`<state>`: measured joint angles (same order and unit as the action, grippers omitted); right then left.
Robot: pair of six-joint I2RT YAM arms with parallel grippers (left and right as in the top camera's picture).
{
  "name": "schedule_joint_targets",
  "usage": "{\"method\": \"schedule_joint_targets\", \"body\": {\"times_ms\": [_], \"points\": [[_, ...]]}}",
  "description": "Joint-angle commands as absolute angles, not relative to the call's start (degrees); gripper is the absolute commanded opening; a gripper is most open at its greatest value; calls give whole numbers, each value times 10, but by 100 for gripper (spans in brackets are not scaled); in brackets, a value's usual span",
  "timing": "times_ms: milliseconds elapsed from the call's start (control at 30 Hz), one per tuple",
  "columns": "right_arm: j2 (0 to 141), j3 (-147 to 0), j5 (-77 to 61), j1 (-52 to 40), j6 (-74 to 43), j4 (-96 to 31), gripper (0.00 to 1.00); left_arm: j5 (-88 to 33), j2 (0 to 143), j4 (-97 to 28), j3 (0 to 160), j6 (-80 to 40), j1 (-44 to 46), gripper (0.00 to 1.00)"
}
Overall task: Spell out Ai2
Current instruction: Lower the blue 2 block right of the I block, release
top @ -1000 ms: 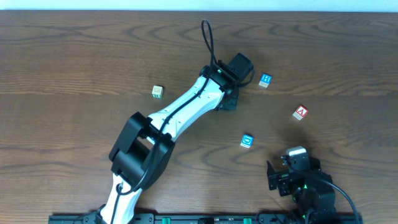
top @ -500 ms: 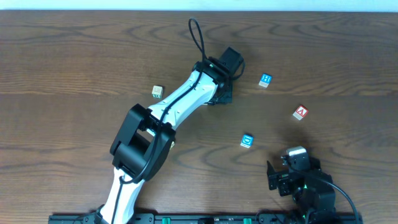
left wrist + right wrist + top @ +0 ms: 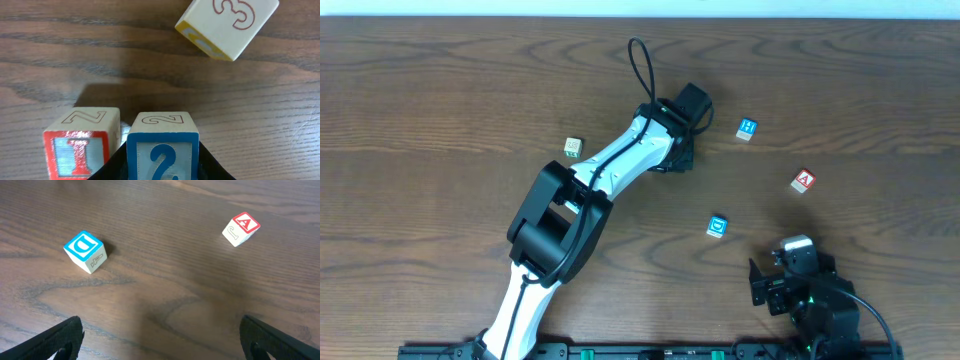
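Beside the "I" cube, the left fingers held the "2" cube; opening carelessly could knock its neighbour askew. Right fingers stood wide.

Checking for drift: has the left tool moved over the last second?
Yes. The left tool, holding the 2 block, has shifted away from the H block, toward the cream block, both unmoved.

I see the I cube just left of the 2 cube; the A cube lies well apart, toward the desk's right edge.
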<state>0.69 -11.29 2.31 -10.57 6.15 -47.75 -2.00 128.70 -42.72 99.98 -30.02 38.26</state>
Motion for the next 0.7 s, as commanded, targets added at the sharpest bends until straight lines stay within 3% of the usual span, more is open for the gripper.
{"method": "schedule_joint_targets", "body": {"times_ms": [0,100,267,667], "points": [[3,-107,21,-101,67,-480,99,-25,1296,-419,1003,-304,383,6],[3,-107,21,-101,67,-480,99,-24,1296,-416,1003,-305,383,7],[3,-107,21,-101,67,-480,99,-24,1296,-417,1003,-305,383,19],[3,-107,21,-101,67,-480,99,-23,1297,-420,1003,-304,383,27]]}}
